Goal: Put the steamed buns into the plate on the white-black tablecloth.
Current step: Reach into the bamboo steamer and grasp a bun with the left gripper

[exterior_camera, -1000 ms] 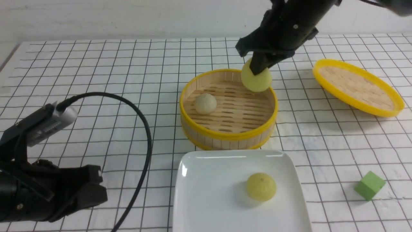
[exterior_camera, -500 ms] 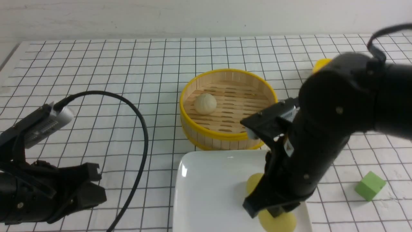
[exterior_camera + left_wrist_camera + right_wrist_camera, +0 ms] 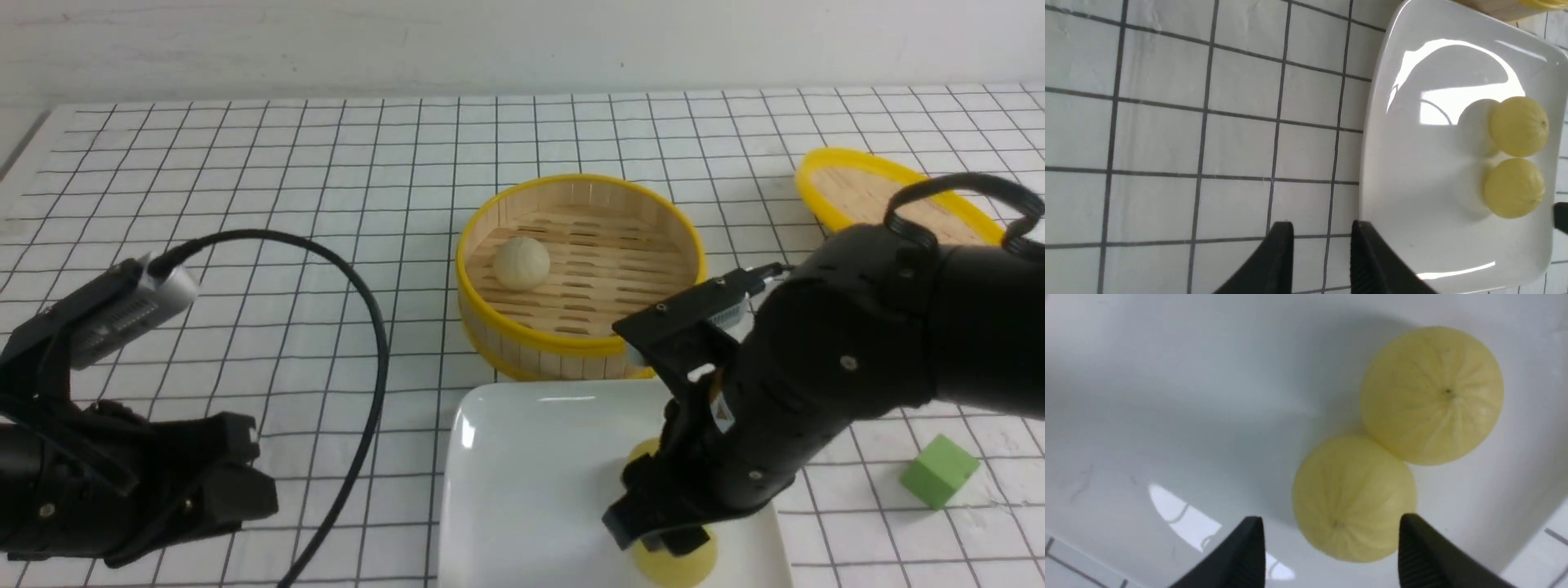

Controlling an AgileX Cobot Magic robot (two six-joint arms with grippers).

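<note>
Two pale yellow steamed buns lie touching on the white plate (image 3: 522,465), which sits on the white-black tablecloth (image 3: 245,204). My right gripper (image 3: 661,531) hangs low over them, hiding most of both; one bun (image 3: 682,567) peeks out beneath it. In the right wrist view the gripper (image 3: 1329,526) stands open, its fingers astride the near bun (image 3: 1353,498), with the other bun (image 3: 1432,394) beyond. An off-white bun (image 3: 521,262) rests in the bamboo steamer (image 3: 571,343). My left gripper (image 3: 237,482) (image 3: 1321,230) is open and empty, just off the plate's (image 3: 1412,204) left edge.
The steamer's yellow-rimmed lid (image 3: 849,192) lies upturned at the back right, partly behind my right arm. A green cube (image 3: 937,469) sits on the cloth right of the plate. A black cable (image 3: 359,327) loops up from my left wrist.
My right arm carried a yellow bun from above the steamer down onto the plate beside the first bun, and its jaws have opened. The left jaws have parted a little.
</note>
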